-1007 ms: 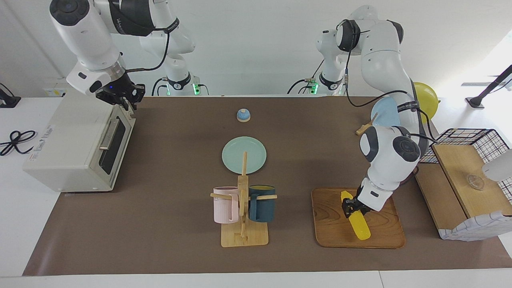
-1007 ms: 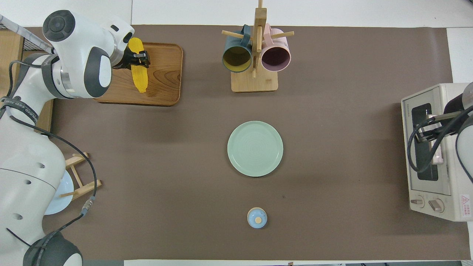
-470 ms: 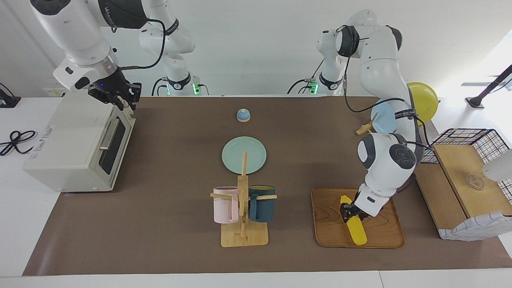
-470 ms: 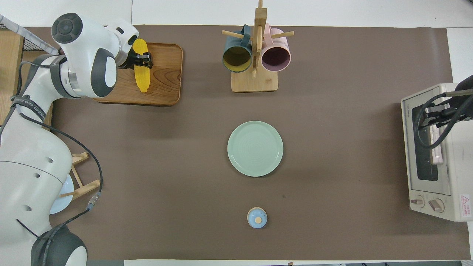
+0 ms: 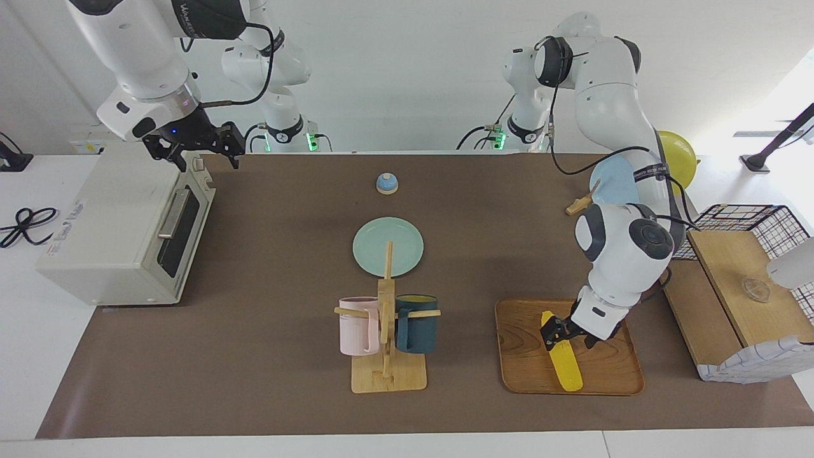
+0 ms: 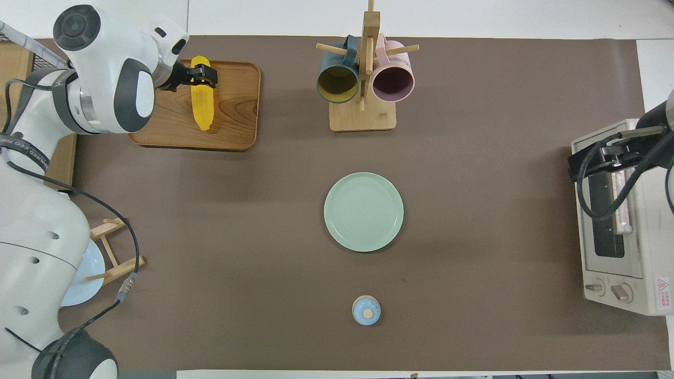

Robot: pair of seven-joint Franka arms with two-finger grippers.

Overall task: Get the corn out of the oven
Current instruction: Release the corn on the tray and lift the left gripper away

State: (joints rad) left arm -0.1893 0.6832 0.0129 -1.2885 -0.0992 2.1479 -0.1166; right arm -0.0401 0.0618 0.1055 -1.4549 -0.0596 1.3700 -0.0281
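The corn [image 5: 560,351] lies flat on the wooden tray [image 5: 521,356] at the left arm's end of the table, crosswise on the tray, its ends inside the tray's rim. The left gripper [image 5: 555,330] is low over the cob, with a finger [image 6: 212,77] on either side of the cob; whether they are pressing it or have let go cannot be told.

The oven [image 5: 108,235] stands at the right arm's end, its door shut and the bar handle [image 5: 170,214] facing the middle of the table. The right gripper [image 5: 202,152] hangs in the air by the oven, fingers spread apart and holding nothing.

Between tray and oven the brown mat [image 5: 267,356] is mostly bare. A green plate [image 5: 388,247] sits at the middle, a small blue bell [image 5: 386,183] nearer the robots, and a mug rack [image 5: 386,331] with a pink and a dark blue mug farther from them, beside the tray. The mat's edge farthest from the robots runs just past the tray and rack. A wire basket [image 5: 757,219] with wooden shelves stands off the mat's end near the tray. White wall backs the arms.
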